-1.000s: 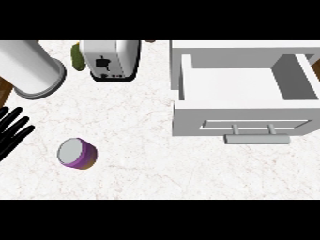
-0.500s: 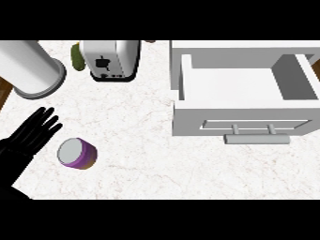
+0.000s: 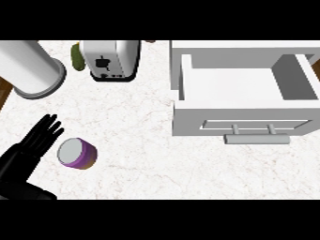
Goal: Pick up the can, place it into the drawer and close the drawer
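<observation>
1. Left hand (image 3: 31, 147) comes in at the lower left of the head view, black, fingers straight and close together, tips pointing up and slightly right. It grasps nothing.
2. Can (image 3: 76, 153) lies on the white marble counter (image 3: 141, 154) just to the right of that hand, purple side, pale grey round end facing up. Whether the fingers touch it cannot be told; they sit right beside its left edge.
3. No writing or label can be read on the can.
4. Drawer (image 3: 249, 96) stands open at the right, white, well apart from the can. Its front panel carries a grey bar handle (image 3: 256, 138) facing the lower edge.
5. Toaster (image 3: 109, 61) sits at the top centre, white with a dark apple-shaped logo on its front.
6. A green object (image 3: 78, 56) shows just left of the toaster, mostly hidden.
7. Large white cylinder (image 3: 22, 68) with a grey base rim stands at the upper left.
8. Right hand does not show.
</observation>
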Motion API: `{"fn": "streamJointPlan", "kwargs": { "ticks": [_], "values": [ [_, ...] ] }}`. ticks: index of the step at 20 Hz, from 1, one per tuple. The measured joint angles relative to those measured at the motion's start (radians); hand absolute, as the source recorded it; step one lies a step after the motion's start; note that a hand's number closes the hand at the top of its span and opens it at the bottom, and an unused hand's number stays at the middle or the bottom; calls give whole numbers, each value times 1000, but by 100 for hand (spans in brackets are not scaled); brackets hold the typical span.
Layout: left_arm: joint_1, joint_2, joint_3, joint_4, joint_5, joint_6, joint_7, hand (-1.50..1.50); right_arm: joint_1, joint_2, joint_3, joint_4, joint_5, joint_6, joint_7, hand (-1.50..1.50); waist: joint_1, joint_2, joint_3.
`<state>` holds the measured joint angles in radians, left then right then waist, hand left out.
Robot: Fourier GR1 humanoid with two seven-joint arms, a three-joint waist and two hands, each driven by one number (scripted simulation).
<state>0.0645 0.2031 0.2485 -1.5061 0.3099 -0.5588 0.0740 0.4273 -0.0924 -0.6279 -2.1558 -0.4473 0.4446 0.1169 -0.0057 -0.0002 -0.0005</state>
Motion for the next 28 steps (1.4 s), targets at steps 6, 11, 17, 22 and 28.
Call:
{"fn": "streamJointPlan", "kwargs": {
  "ticks": [6,11,17,22,28],
  "values": [
    [-72,17,25,209,-96,6,-147,-150,-10,18,-19,21,14,35,-13,-150,-2,1,0],
    [-98,45,35,379,-159,-19,-277,-150,-23,15,-38,-13,-10,33,30,-150,-2,1,0],
    [-162,68,26,582,-233,-29,-417,-150,-24,22,-77,4,-30,66,32,-150,-3,1,0],
    [-225,70,19,736,-271,-19,-496,-150,-26,19,-103,-25,-65,76,73,-150,-4,1,0],
    [-279,72,9,879,-295,-26,-567,-150,-42,41,-102,-53,-61,71,105,-150,-4,1,0]
  ]
}}
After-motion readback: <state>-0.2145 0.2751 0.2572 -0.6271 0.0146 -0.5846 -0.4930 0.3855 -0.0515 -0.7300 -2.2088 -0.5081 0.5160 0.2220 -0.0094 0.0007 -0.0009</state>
